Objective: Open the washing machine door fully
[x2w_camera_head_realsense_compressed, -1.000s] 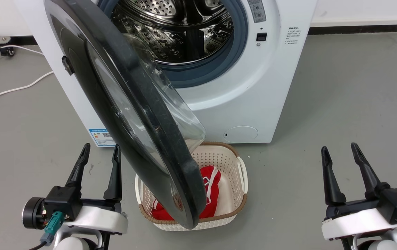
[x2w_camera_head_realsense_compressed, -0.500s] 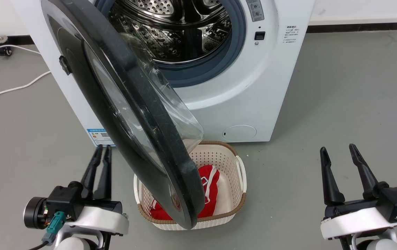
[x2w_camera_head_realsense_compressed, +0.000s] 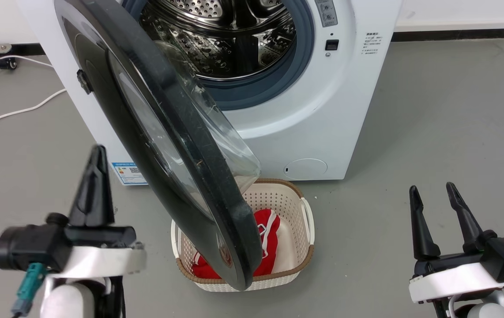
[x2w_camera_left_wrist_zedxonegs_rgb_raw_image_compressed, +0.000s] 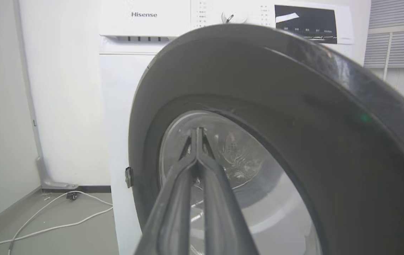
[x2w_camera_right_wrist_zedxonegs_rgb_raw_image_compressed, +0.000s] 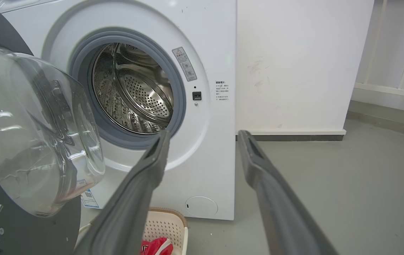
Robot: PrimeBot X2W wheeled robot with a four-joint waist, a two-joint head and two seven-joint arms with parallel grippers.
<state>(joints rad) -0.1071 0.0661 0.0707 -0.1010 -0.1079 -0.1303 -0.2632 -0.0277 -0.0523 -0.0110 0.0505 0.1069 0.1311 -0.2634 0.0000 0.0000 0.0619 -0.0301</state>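
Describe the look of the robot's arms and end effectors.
Both match: the left end effector and right end effector each have two long, tapered dark fingers on a black block, a white wrist shell beneath, and a teal cable connector.

The left hand, at the lower left, points up with both fingers pressed together. The right hand, at the lower right, points up with fingers apart.

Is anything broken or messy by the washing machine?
Nothing looks broken or spilled. One odd thing: the laundry basket with red clothing sits right below the half-open washing machine door, and a loose white cable trails across the floor.
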